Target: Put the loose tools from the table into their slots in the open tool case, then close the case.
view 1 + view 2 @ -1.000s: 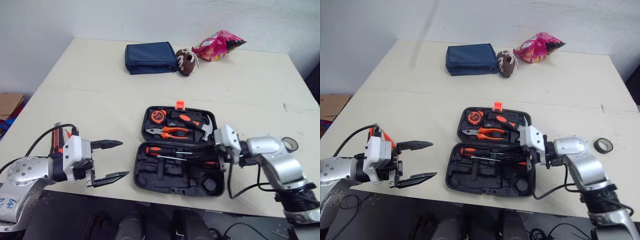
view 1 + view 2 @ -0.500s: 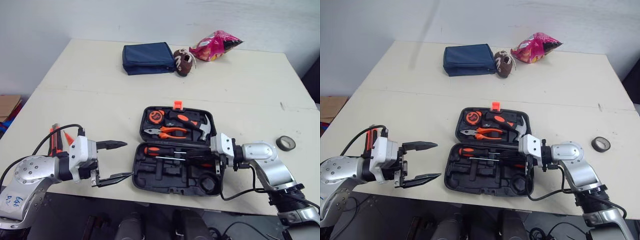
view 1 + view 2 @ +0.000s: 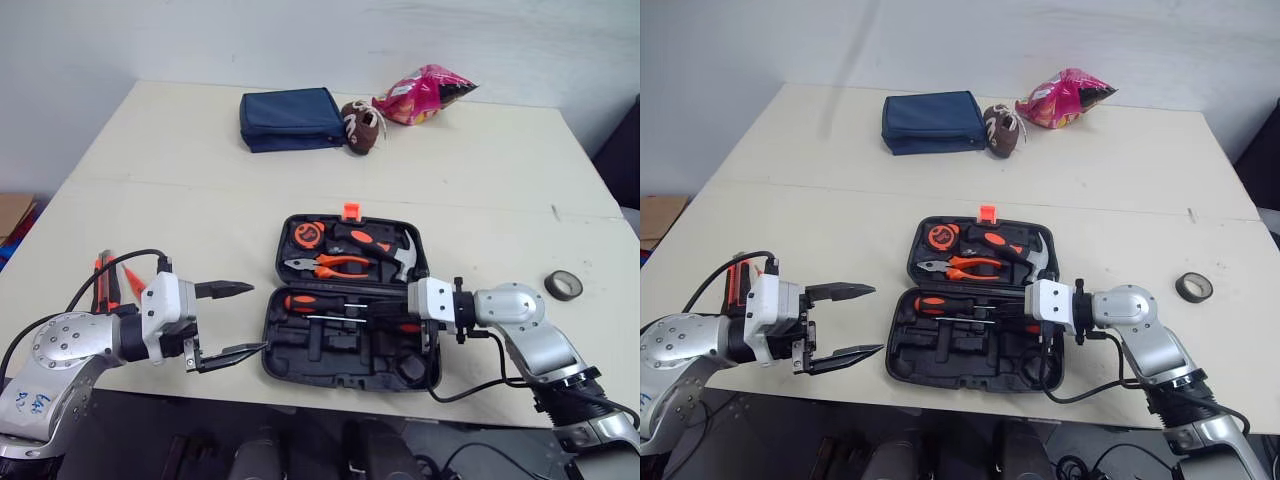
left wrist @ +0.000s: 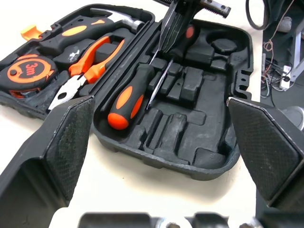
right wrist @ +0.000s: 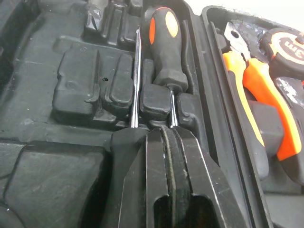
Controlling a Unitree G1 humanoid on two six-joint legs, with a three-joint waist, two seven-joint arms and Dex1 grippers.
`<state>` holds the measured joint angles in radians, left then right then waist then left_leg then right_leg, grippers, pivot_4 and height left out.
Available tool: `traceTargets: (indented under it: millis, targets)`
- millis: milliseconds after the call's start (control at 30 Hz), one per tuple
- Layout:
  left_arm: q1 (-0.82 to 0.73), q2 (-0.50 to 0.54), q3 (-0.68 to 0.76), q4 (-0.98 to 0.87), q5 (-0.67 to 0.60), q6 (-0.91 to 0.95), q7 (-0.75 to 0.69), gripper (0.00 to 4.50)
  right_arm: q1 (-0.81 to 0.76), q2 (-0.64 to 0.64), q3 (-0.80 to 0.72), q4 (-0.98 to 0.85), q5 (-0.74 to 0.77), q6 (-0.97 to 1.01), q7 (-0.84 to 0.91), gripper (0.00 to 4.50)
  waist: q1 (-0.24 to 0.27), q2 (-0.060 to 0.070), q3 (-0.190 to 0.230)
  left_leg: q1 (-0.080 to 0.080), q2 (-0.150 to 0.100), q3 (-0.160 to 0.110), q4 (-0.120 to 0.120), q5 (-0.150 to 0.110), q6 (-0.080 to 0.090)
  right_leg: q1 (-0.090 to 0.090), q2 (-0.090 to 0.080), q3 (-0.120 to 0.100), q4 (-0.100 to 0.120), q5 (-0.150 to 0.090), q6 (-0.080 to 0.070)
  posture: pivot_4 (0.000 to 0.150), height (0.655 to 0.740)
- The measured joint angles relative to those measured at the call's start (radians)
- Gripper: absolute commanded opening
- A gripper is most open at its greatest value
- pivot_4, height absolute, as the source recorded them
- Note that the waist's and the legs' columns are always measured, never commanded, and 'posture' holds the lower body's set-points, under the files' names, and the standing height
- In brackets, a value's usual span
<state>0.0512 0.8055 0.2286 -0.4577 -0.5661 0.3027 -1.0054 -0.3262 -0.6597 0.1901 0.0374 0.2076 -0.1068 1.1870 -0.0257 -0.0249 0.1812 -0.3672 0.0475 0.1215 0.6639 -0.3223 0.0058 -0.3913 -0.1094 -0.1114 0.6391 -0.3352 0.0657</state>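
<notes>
The black tool case [image 3: 300, 350] lies open at the table's front middle. Its far half holds a tape measure [image 3: 306, 233], orange pliers [image 3: 335, 265] and a hammer [image 3: 378, 243]. In the near half lies an orange-and-black screwdriver [image 3: 315, 301] beside a thinner bare shaft [image 5: 135, 80]. My right gripper [image 5: 167, 135] reaches in from the case's right side, low over the near half, shut on the screwdriver's shaft. My left gripper [image 3: 257, 318] hovers open just left of the case, holding nothing. Thin red and orange items [image 3: 108, 280] lie behind my left arm, partly hidden.
A roll of black tape [image 3: 563, 285] lies to the right of the case. At the table's far side sit a blue pouch [image 3: 291, 118], a small brown shoe and a pink snack bag [image 3: 420, 93].
The camera has shifted a little. My right gripper has slid left, further over the case's near half. My left gripper has edged slightly nearer the case, still open.
</notes>
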Motion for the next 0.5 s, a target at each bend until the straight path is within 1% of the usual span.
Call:
traceTargets:
  millis: [133,267,333,367,400,433,500]
  targets:
    - [0.006,0.002,0.042,0.016,0.000,-0.007,0.000,4.50,0.024,-0.003,-0.048,-0.053,0.130,0.060,0.050,0.07,0.001,0.004,0.003,-0.002,0.000,0.000,0.000,0.000,0.000,-0.001,0.000,0.000,0.000,0.000,0.000,0.150,0.7400]
    - [0.064,0.028,0.149,0.048,-0.021,0.005,-0.018,4.50,0.044,-0.092,-0.186,-0.074,0.183,0.046,0.070,0.07,-0.001,0.006,0.004,-0.002,0.000,0.000,0.000,0.000,0.001,-0.001,0.000,-0.001,0.000,0.000,0.000,0.150,0.7400]
    - [0.094,0.034,0.212,0.098,-0.015,-0.007,-0.024,4.50,0.098,-0.129,-0.270,-0.070,0.224,0.055,0.074,0.07,0.001,0.006,0.004,-0.002,0.000,0.000,0.000,0.000,0.001,-0.002,0.000,-0.001,0.000,0.000,0.000,0.150,0.7400]
    - [0.119,0.042,0.271,0.148,-0.008,-0.017,-0.025,4.50,0.143,-0.154,-0.329,-0.057,0.255,0.078,0.077,0.33,0.001,0.006,0.004,-0.002,0.000,0.000,-0.001,0.000,0.001,-0.002,0.000,-0.001,-0.001,0.000,0.000,0.150,0.7400]
    - [0.142,0.054,0.345,0.222,0.006,-0.031,-0.028,4.50,0.184,-0.176,-0.404,-0.025,0.280,0.093,0.074,0.72,0.001,0.006,0.004,-0.002,-0.001,0.000,-0.001,0.000,0.001,-0.002,0.000,-0.002,-0.001,0.000,0.000,0.150,0.7400]
    - [0.147,0.056,0.359,0.236,0.008,-0.034,-0.029,4.50,0.189,-0.179,-0.418,-0.019,0.284,0.093,0.072,0.94,0.001,0.006,0.004,-0.002,-0.001,0.000,0.000,0.000,0.001,-0.002,0.000,-0.002,-0.001,0.000,0.000,0.150,0.7400]
    - [0.159,0.069,0.435,0.328,0.032,-0.075,-0.035,4.50,0.224,-0.194,-0.513,0.029,0.287,0.056,0.059,1.88,0.001,0.006,0.004,-0.001,-0.001,0.000,0.000,-0.001,0.003,-0.001,-0.001,-0.001,-0.001,0.000,0.000,0.150,0.7400]
